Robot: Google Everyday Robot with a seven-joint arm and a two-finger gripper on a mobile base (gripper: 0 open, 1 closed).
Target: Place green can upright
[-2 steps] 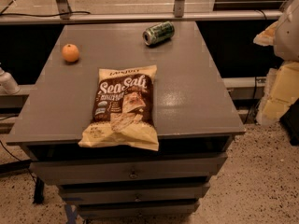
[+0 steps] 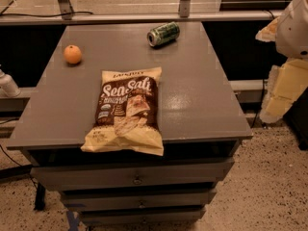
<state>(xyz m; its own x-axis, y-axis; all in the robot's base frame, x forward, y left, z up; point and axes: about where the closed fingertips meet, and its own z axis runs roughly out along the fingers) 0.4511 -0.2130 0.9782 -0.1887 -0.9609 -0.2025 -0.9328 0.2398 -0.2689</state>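
Note:
The green can (image 2: 163, 34) lies on its side near the far edge of the grey table (image 2: 202, 81), right of centre, with its silver end facing left. My gripper (image 2: 284, 88) is at the right edge of the view, beyond the table's right side and higher than the can. It shows as pale yellowish parts below a white rounded arm segment (image 2: 294, 25). It is well apart from the can and touches nothing on the table.
A large sea salt chip bag (image 2: 126, 109) lies flat at the front centre of the table. A round orange fruit (image 2: 72, 54) sits at the far left. Drawers (image 2: 137, 179) are below the top. A rail (image 2: 144, 17) runs behind the table.
The arm at the right edge has shifted slightly. The can, bag and orange lie as before.

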